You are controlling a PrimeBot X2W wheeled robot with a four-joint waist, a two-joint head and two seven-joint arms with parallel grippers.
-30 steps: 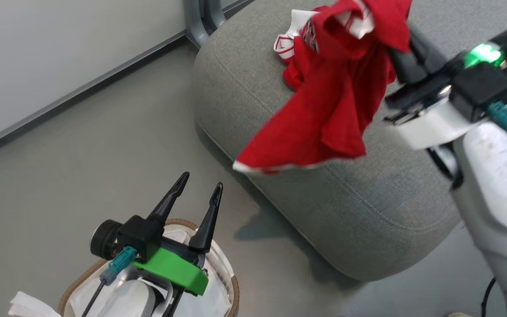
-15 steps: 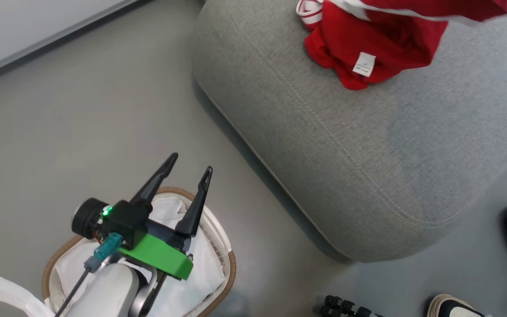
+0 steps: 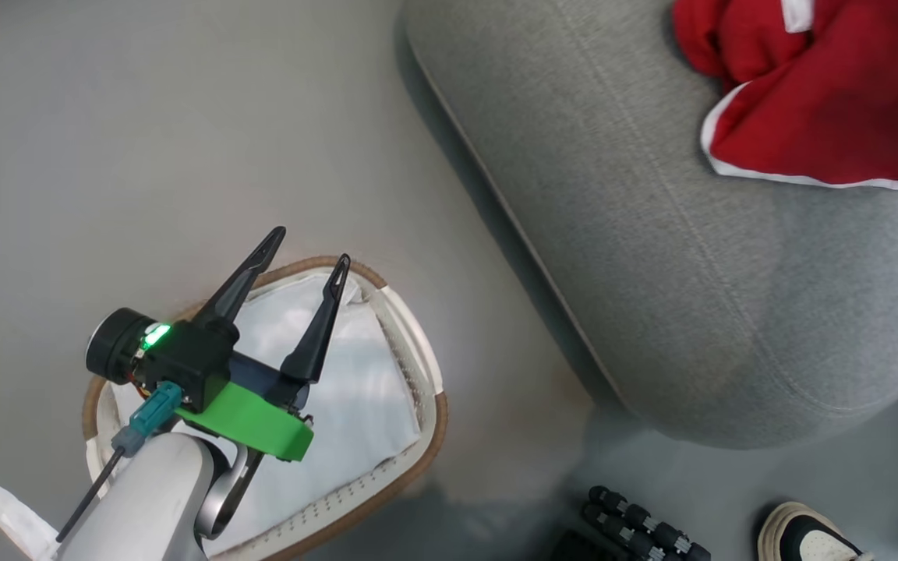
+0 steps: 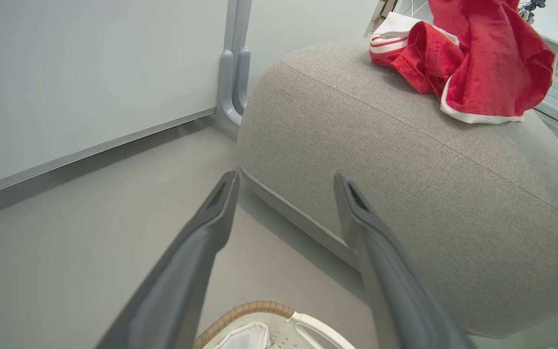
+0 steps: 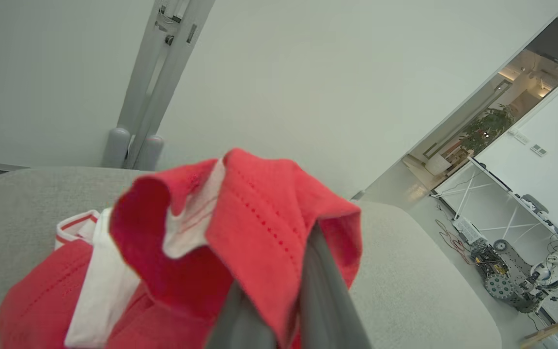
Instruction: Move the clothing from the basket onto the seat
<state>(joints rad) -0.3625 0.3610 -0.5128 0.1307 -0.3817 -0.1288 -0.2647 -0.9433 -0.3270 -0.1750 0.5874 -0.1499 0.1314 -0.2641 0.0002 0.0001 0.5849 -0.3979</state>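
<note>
At floor level in the head view stands one basket (image 3: 435,425), and its visible interior holds one white liner (image 3: 371,389) that covers the bottom and stays inside the brown rim. One left claw (image 3: 306,249) hangs directly above the basket, its two dark fingers spread wide apart and nothing between them; the left wrist view shows the same open left claw (image 4: 285,182) above the rim of the basket (image 4: 245,310), pointing toward the side of the seat (image 4: 405,203). One seat (image 3: 691,273) stands beside the basket without touching it. The clothing (image 3: 823,117) is on top of the seat, well apart from the basket, as one heap of red fabric with white trim; the number of garments in the heap cannot be told. In the left wrist view part of the clothing (image 4: 492,63) is raised off the cushion while a striped part lies flat on it. In the right wrist view the right claw (image 5: 279,300) is closed on a fold of the clothing (image 5: 259,218), holding it above the seat (image 5: 419,291). A person's shoe (image 3: 807,534) stands on the floor (image 3: 145,117) near the seat.
</note>
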